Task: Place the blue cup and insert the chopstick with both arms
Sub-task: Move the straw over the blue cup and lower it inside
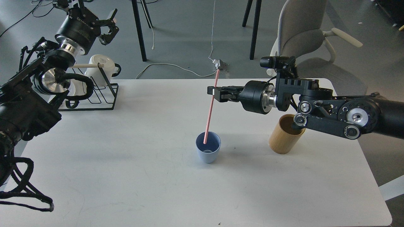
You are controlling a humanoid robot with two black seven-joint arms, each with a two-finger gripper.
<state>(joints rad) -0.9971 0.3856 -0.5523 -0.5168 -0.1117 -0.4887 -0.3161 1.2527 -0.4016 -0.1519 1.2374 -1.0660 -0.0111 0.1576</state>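
Head view: right gripper (214,93) pinches the chopstick (209,113), whose tip below the fingers sits inside the blue cup (208,152); left gripper (109,30) spread, far away.

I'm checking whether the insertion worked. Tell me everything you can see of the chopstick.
The chopstick is a long, thin, straight pink stick, smooth and plain. It leans slightly, top tilted right and away. Its lower end sits inside the blue cup, which stands upright on the white table. The right gripper is shut on it above the middle, and its top end pokes out above the fingers. Whether the tip touches the cup's bottom I cannot tell.
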